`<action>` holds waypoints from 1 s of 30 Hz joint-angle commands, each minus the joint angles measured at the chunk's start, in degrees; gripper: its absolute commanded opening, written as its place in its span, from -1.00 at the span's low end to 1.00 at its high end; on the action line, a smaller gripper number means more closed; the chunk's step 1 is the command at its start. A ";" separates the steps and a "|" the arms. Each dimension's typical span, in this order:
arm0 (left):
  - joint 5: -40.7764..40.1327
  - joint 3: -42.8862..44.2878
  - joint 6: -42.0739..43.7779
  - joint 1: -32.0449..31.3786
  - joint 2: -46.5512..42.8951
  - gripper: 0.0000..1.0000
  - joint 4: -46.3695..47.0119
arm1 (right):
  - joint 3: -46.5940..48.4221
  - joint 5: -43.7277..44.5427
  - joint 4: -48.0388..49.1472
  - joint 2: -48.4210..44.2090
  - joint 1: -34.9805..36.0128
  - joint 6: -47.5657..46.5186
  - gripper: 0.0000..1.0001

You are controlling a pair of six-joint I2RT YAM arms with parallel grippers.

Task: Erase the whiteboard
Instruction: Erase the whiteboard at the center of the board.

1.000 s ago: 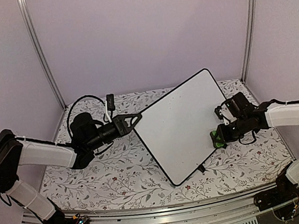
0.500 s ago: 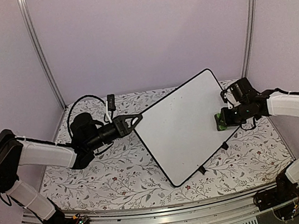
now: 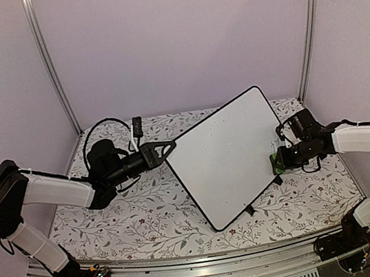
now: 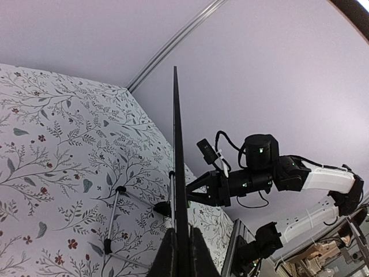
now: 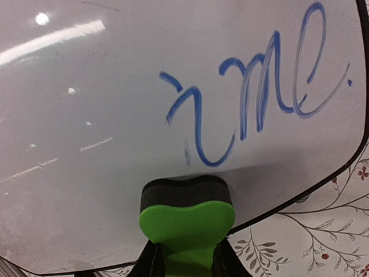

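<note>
The whiteboard (image 3: 226, 157) stands tilted at the table's middle; its face shows faint handwriting beside my right gripper in the top view. My left gripper (image 3: 170, 147) is shut on its left edge. The left wrist view shows the board edge-on (image 4: 175, 133) between my fingers (image 4: 167, 257). My right gripper (image 3: 282, 159) is shut on a green eraser (image 3: 276, 162) at the board's right edge. In the right wrist view the eraser (image 5: 186, 216) has its black felt against the board (image 5: 104, 127), just below blue handwriting (image 5: 253, 98).
The floral tablecloth (image 3: 134, 219) covers the table. A thin wire stand (image 4: 115, 216) props the board from behind, and small black clip feet (image 3: 249, 209) rest on the cloth. Purple walls with metal posts (image 3: 49, 68) close in the back and sides.
My right gripper with the eraser moved up along the board's right side, then came back down a little. My left gripper has not moved.
</note>
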 commanded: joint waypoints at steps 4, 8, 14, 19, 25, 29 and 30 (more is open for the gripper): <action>8.11 -1.36 3.08 -1.70 1.81 -1.00 -2.49 | -2.09 -1.02 -2.46 -1.54 -0.11 0.58 -1.00; 8.06 -1.44 3.21 -1.74 1.23 -1.00 -2.67 | 0.98 0.65 -2.49 0.80 -0.11 -0.05 -1.00; 7.91 -0.93 4.08 -1.71 -0.23 -1.00 -4.84 | 6.93 3.35 -2.49 3.98 -1.20 -0.89 -1.00; 6.55 0.61 5.92 -1.70 -2.06 -1.00 -9.23 | 11.07 3.75 -3.16 4.90 -2.82 -2.64 -1.00; 6.04 2.18 6.30 -1.71 -2.77 -1.00 -11.41 | 11.76 2.79 -4.31 4.63 -3.34 -3.72 -1.00; 6.10 3.65 6.65 -1.78 -2.69 -1.00 -13.15 | 7.97 0.60 -4.40 3.82 -3.30 -3.43 -1.00; 6.09 3.95 6.71 -1.71 -2.75 -1.00 -13.75 | 6.69 0.20 -4.35 3.16 -3.33 -3.10 -1.00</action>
